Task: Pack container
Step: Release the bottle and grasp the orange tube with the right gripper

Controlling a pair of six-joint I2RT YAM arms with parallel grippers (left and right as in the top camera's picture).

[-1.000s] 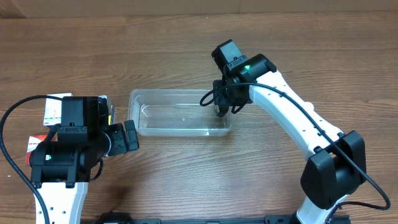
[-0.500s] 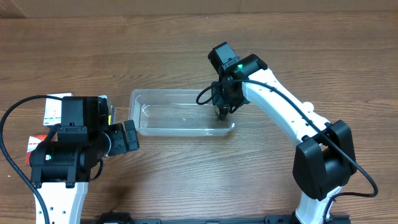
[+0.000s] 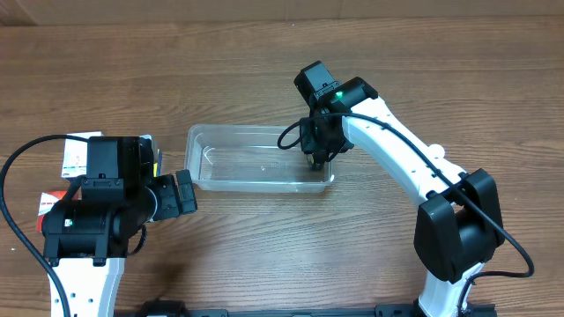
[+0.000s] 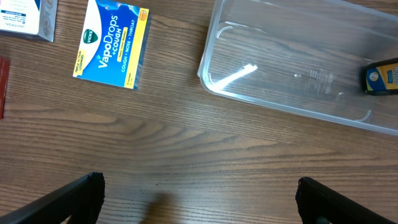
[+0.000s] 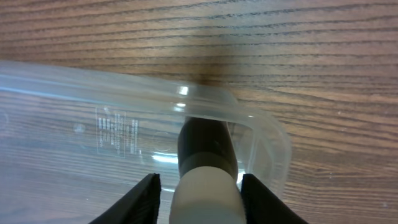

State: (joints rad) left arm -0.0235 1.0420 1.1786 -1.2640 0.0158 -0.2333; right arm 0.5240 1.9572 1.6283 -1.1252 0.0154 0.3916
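The clear plastic container (image 3: 201, 134) lies mid-table and also shows in the left wrist view (image 4: 206, 67) and the right wrist view (image 5: 124, 87). My right gripper (image 3: 317, 159) reaches down into its right end. Between its fingers (image 5: 200, 202) stands a tube (image 5: 206, 168), white with a dark lower end, resting inside the container. The right finger touches it and a gap shows on the left side. The tube's dark end with a yellow and blue label shows in the left wrist view (image 4: 380, 76). My left gripper (image 4: 199, 205) is wide open and empty over bare wood, left of the container.
A blue and yellow VapoDrops box (image 4: 112, 43) lies left of the container. A white box (image 4: 25, 15) and a red item (image 4: 2, 87) lie further left, partly under my left arm in the overhead view (image 3: 79, 154).
My right gripper has moved slightly down with the tube inside the container. The container has slid a little to the right. The left arm has not moved.
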